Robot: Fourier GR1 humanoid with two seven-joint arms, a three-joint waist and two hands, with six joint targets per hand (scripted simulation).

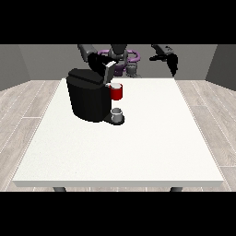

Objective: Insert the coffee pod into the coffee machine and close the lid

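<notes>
One black hand was behind the coffee machine (pixel 87 99) on the white table (pixel 138 147), the other off to its right. One hand (pixel 99 62), at the view's left, sat at the raised lid (pixel 109 69); its fingers could not be made out. Its partner (pixel 174 63) at the view's right hung empty, fingers close together. A red thing (pixel 117 92) sat at the machine, above a grey thing (pixel 117 114) on the base.

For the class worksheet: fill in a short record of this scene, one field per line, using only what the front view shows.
Surface: white table
Appliance: black coffee machine, left of centre
At machine: a red thing at the machine; below it a grey thing on the base
Hand at view's right: raised, off the table
Hand at view's left: above the machine
</notes>
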